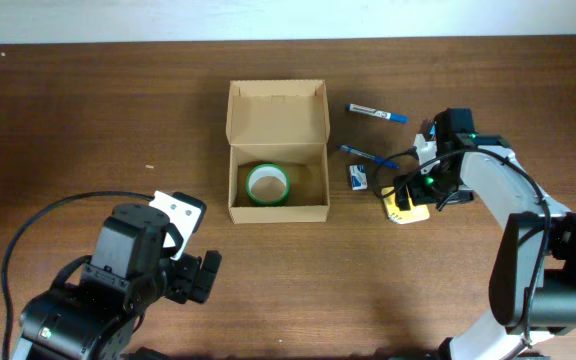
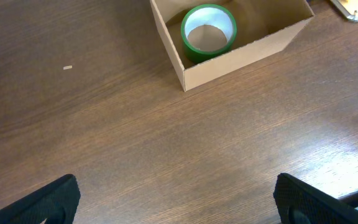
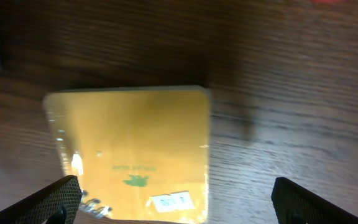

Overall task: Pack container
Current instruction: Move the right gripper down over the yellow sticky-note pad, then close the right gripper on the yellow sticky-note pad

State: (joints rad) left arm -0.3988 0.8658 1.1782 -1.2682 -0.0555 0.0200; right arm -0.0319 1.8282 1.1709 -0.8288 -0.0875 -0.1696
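Two robot arms at a dark brown wooden table [image 1: 68, 120], grain running side to side, with soft glare on the wood in the wrist views. Beyond the far edge, only a narrow pale strip [image 1: 268, 18] of the room, too little to tell more. Black left arm [image 1: 108, 290] at the near left corner, a cable [image 1: 28, 225] looping beside it. White-and-black right arm [image 1: 528, 220] reaching in from the near right. Left gripper [image 2: 178, 194] spread wide and empty above bare wood, nearer than the container [image 1: 278, 165]. Tan cardboard container at the table's middle toward the far edge, lid flap standing open on its far side. Right gripper [image 3: 182, 199] with jaws fully apart, poised over a yellow sticky-note pad [image 3: 129, 143] right of the container, clasping nothing; contact with the pad impossible to tell. Green tape roll [image 1: 267, 184] flat inside the container, near-left part. Blue marker [image 1: 376, 113], blue pen [image 1: 363, 154] and small white-and-blue item [image 1: 357, 177] between container and pad. Pale speck [image 1: 150, 168] alone toward the left.
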